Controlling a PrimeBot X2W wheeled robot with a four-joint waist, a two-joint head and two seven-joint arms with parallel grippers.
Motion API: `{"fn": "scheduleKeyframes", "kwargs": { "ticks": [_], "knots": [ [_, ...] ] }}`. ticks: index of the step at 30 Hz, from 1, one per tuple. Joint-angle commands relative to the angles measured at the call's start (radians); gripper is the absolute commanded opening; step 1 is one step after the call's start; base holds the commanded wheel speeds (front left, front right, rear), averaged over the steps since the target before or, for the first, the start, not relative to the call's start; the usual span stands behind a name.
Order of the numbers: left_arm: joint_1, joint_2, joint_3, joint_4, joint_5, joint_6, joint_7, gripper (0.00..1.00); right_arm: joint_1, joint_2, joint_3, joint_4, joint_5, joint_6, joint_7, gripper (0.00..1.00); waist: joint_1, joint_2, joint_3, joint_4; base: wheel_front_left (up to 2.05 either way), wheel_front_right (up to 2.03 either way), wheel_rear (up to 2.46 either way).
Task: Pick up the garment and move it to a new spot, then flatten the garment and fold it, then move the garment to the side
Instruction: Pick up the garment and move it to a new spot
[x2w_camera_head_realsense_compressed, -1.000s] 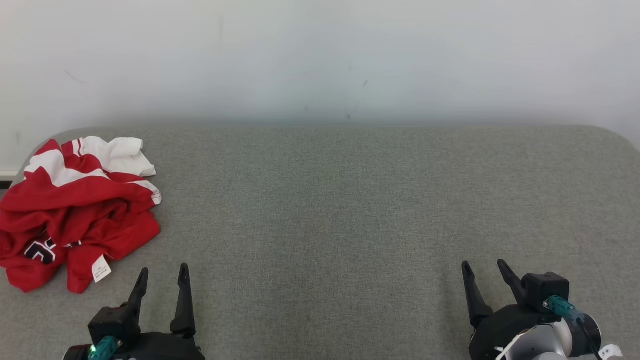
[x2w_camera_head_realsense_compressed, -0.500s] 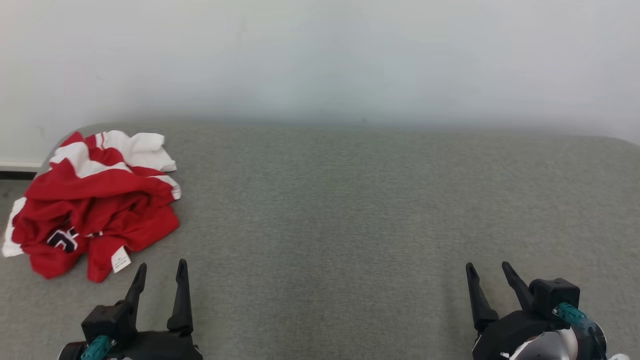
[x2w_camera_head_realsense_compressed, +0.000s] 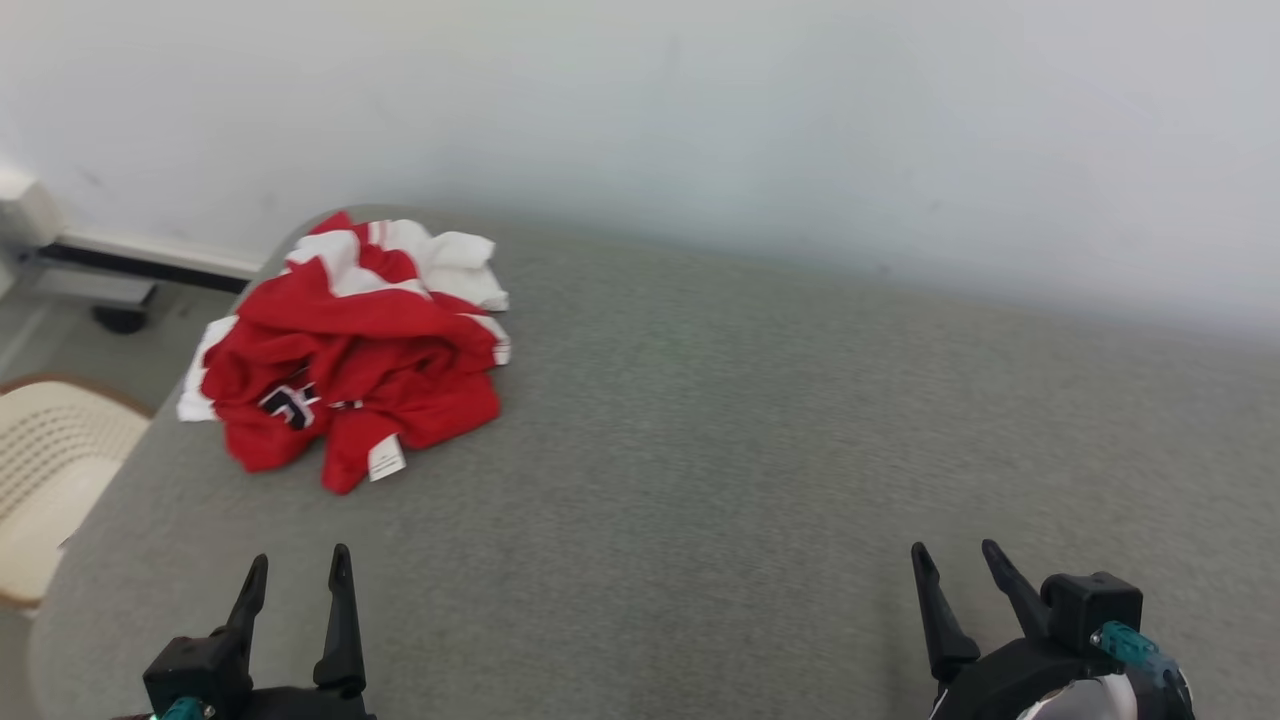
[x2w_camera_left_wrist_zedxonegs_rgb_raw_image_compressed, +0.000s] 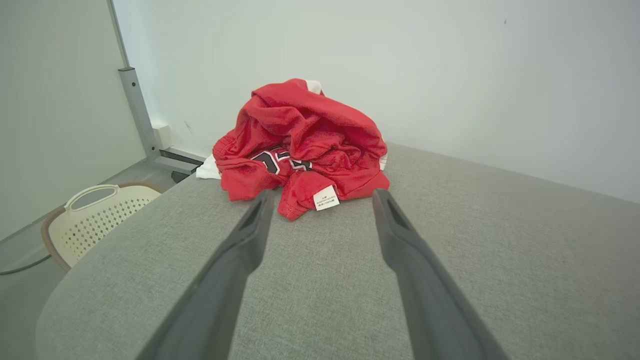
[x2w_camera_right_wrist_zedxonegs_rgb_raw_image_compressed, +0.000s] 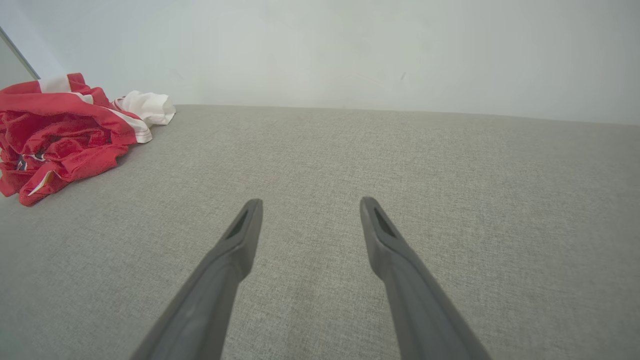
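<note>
Bearing red garment (x2w_camera_head_realsense_compressed: 350, 350), grey tabletop (x2w_camera_head_realsense_compressed: 750, 450) against wall (x2w_camera_head_realsense_compressed: 700, 100)

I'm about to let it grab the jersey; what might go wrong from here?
The garment lies crumpled at the far left edge of the table; a clumsy push may slide it off toward the basket below. It is bunched in layers, so the open left pincer may pinch several folds, hampering flattening.

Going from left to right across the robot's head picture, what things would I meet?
First the cream basket, then the red and white garment, then the right gripper.
</note>
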Motion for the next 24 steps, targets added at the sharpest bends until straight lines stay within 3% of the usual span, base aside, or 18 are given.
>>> {"fn": "scheduleKeyframes", "kwargs": {
  "ticks": [1, 9, 24],
  "knots": [
    [0.016, 0.003, 0.001, -0.007, 0.000, 0.004, 0.000, 1.00, 0.012, -0.001, 0.006, 0.000, 0.006, -0.002, -0.004, 1.00, 0.0000, 0.0000, -0.010, 0.093, 0.00, 0.00, 0.00],
    [0.046, 0.025, 0.015, -0.044, -0.012, 0.021, 0.016, 1.00, -0.008, -0.001, 0.051, 0.022, 0.037, -0.002, -0.015, 1.00, 0.0000, 0.0000, -0.002, 0.243, 0.00, 0.00, 0.00],
    [0.097, 0.012, 0.051, -0.099, -0.028, 0.074, -0.019, 1.00, -0.089, -0.002, 0.116, 0.039, 0.024, -0.002, 0.000, 1.00, 0.0000, 0.0000, 0.072, 0.272, 0.00, 0.00, 0.00]
  ]
}}
